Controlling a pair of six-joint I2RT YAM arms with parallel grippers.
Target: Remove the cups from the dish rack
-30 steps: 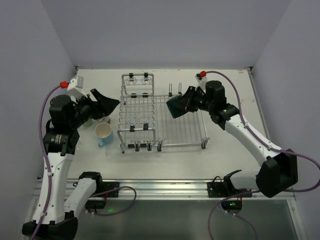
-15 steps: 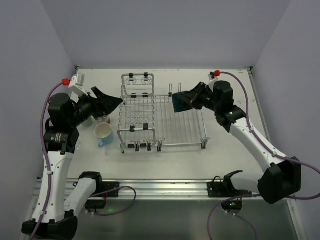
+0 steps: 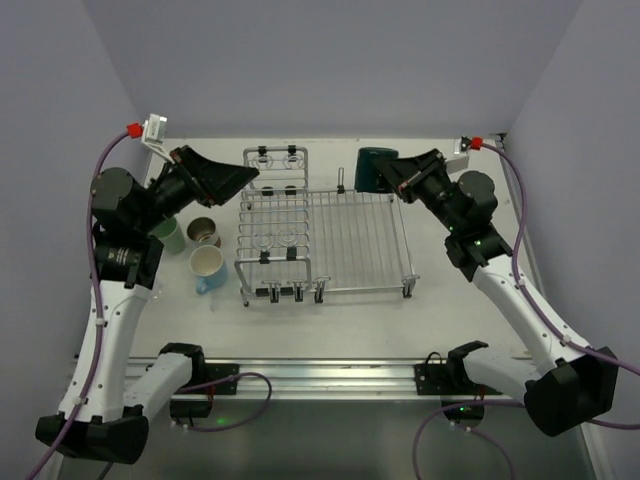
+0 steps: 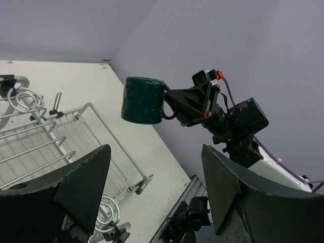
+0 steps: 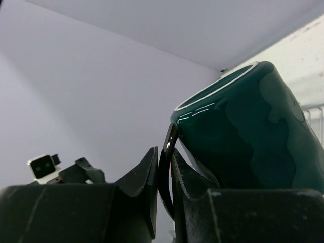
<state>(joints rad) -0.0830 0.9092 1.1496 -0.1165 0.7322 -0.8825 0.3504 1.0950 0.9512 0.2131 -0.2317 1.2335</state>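
My right gripper (image 3: 398, 178) is shut on the handle of the dark teal cup (image 3: 376, 169) and holds it in the air over the far right corner of the dish rack (image 3: 330, 240). In the right wrist view the cup (image 5: 253, 131) is tilted, with its thin handle pinched between the fingers (image 5: 147, 187). In the left wrist view the cup (image 4: 143, 99) hangs above the rack (image 4: 55, 136). My left gripper (image 3: 232, 183) is open and empty, raised left of the rack. On the table to the left stand a light-blue mug (image 3: 207, 268), a brown cup (image 3: 204, 232) and a pale green cup (image 3: 168, 238). A clear glass shows faintly by the light-blue mug.
The rack's raised section with cup loops (image 3: 275, 165) is at its left end and holds nothing. Walls close in at the back and both sides. A metal rail (image 3: 330, 375) runs along the near table edge.
My right arm has lifted the teal cup off the rack and carried it back and to the right. My left arm has risen and swung toward the back.
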